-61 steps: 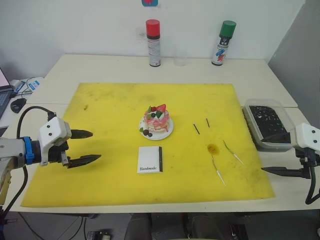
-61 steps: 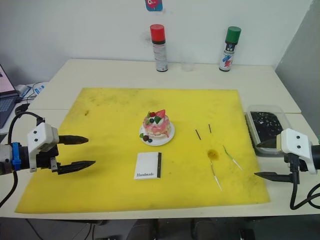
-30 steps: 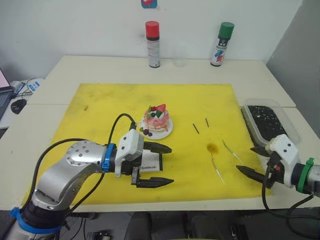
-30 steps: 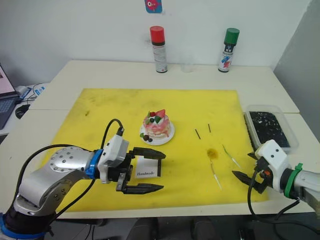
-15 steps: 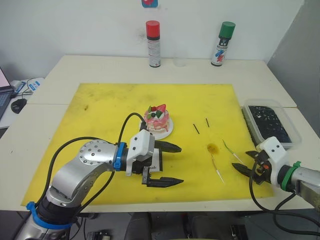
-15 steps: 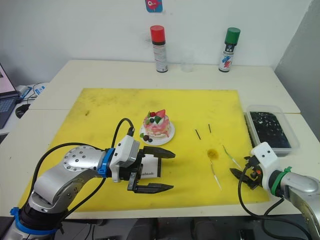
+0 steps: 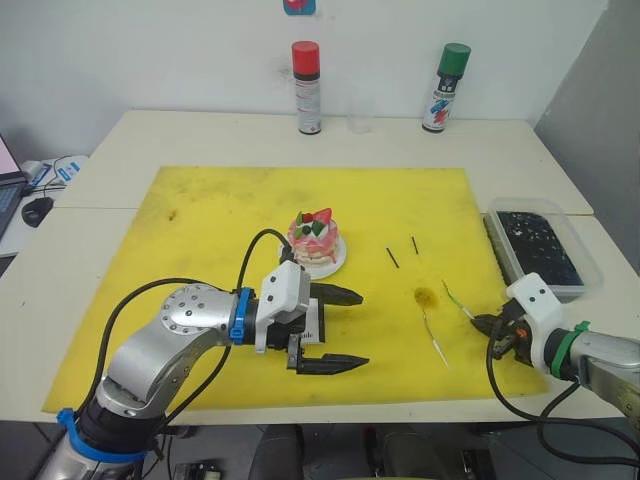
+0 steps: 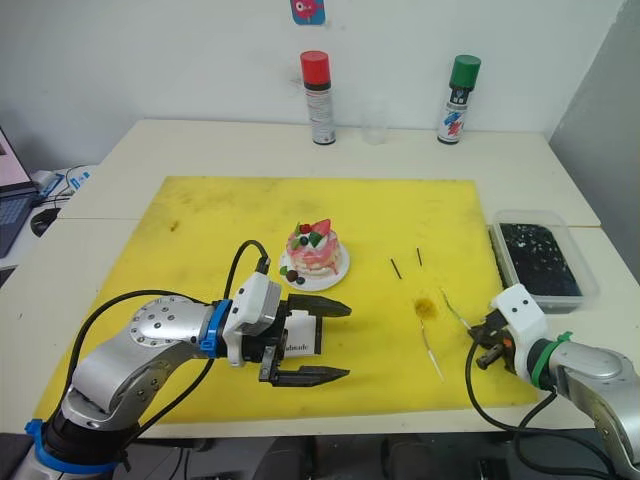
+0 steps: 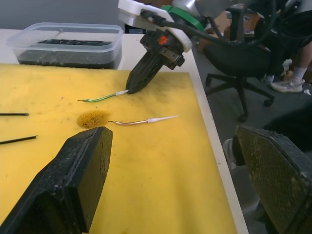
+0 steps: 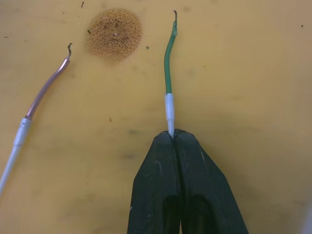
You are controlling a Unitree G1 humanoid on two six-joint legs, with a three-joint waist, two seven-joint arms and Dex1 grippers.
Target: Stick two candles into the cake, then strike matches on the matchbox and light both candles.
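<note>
Yellow mat (image 7: 200,220): right tool (image 10: 173,138) pinches green candle's (image 10: 167,68) pale end; left tool (image 7: 340,330) gapes over matchbox (image 7: 308,328).

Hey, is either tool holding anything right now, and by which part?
The right tool is shut on the green candle, pinching its pale pointed end. The left tool is open and holds nothing.

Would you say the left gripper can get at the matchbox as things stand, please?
Probably yes: the left gripper is open with its black fingers held apart just past the matchbox, and nothing lies between them on the yellow mat.
</note>
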